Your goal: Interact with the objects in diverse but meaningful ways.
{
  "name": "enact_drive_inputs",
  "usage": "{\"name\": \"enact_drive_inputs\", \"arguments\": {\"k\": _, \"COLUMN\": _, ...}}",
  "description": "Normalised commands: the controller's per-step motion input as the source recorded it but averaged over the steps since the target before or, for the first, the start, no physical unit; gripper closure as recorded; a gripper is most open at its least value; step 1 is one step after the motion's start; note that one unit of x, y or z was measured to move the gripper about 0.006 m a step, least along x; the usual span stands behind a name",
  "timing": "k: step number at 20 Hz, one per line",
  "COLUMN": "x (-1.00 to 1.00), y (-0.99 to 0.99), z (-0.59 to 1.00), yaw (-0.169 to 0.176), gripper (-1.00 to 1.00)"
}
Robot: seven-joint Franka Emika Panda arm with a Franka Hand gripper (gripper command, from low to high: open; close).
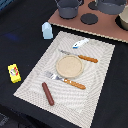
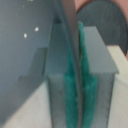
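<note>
Fingers (image 2: 76,85) clamped on thin grey pot rim (image 2: 70,30). Mid-frame: wooden plate (image 1: 69,65) between fork (image 1: 66,79) and knife (image 1: 80,56); brown sausage (image 1: 48,93) lower left.

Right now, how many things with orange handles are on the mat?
2. The knife lies just past the wooden plate, toward the stove side; the fork lies on the plate's near side. None seems hidden.
</note>
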Motion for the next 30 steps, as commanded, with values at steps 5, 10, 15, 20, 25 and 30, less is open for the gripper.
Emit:
{"name": "enact_drive_inputs", "arguments": {"k": 5, "x": -0.32, "y": -0.86, "z": 0.34, "yaw": 0.0, "gripper": 1.0}}
{"name": "enact_drive_inputs", "arguments": {"k": 10, "x": -0.32, "y": -0.82, "z": 0.32, "yaw": 0.0, "gripper": 1.0}}
{"name": "enact_drive_inputs", "arguments": {"k": 15, "x": -0.36, "y": -0.74, "z": 0.09, "yaw": 0.002, "gripper": 1.0}}
{"name": "enact_drive_inputs", "arguments": {"k": 20, "x": -0.19, "y": -0.55, "z": 0.0, "yaw": 0.09, "gripper": 1.0}}
{"name": "enact_drive_inputs", "arguments": {"k": 25, "x": -0.09, "y": -0.41, "z": -0.06, "yaw": 0.161, "gripper": 1.0}}
{"name": "enact_drive_inputs", "arguments": {"k": 30, "x": -0.09, "y": -0.39, "z": -0.09, "yaw": 0.166, "gripper": 1.0}}
